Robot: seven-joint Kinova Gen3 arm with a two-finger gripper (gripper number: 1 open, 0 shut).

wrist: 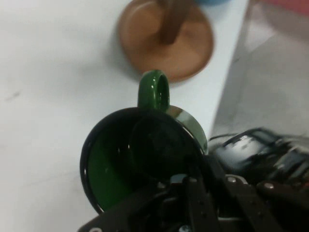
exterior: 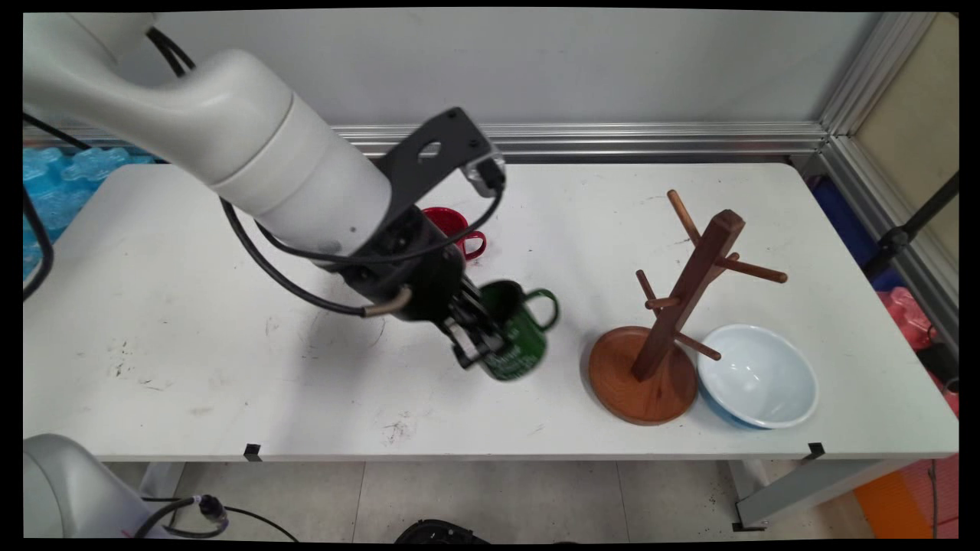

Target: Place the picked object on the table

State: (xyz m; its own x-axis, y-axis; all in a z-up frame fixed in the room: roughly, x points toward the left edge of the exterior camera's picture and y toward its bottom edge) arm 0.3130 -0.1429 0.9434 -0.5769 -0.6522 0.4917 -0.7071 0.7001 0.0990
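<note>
A green mug [exterior: 517, 330] with white lettering hangs tilted just above the table's middle, its handle [exterior: 545, 304] pointing right towards the mug tree. My gripper [exterior: 482, 342] is shut on the green mug's rim, one finger inside and one outside. In the hand view the green mug [wrist: 140, 159] fills the centre, mouth towards the camera, handle [wrist: 153, 91] at the top. The wooden mug tree [exterior: 674, 306] stands to the right on its round base [wrist: 166, 41], leaning, with bare pegs. Behind my hand a red mug [exterior: 457, 229] stands on the table, partly hidden.
A pale blue bowl [exterior: 756, 376] sits against the mug tree's base on its right, close to the table's front edge [exterior: 490, 451]. Black cables hang from my arm over the table's left half. An aluminium rail runs along the wall behind.
</note>
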